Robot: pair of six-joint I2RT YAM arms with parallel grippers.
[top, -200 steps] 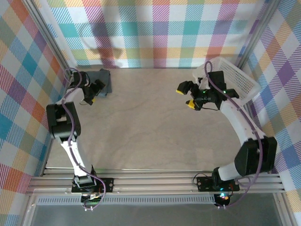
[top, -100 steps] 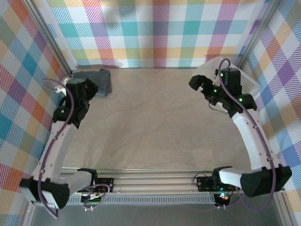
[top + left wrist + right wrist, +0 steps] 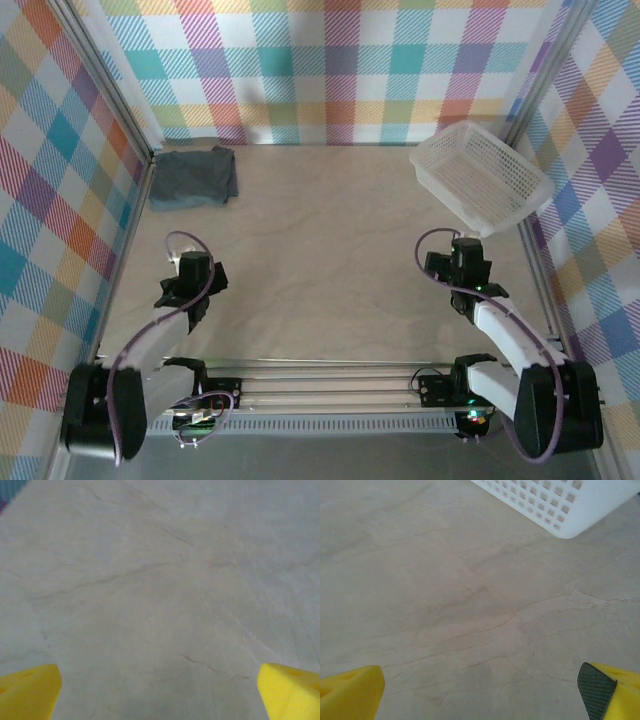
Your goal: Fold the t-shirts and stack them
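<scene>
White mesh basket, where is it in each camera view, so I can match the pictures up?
Top external: the white mesh basket sits at the far right, by the right wall, set diagonally.
Right wrist: its corner comes in at the top right edge.
Left wrist: this camera faces the beige veined table.
Shared landmark: that same table surface, seen in all three views.
</scene>
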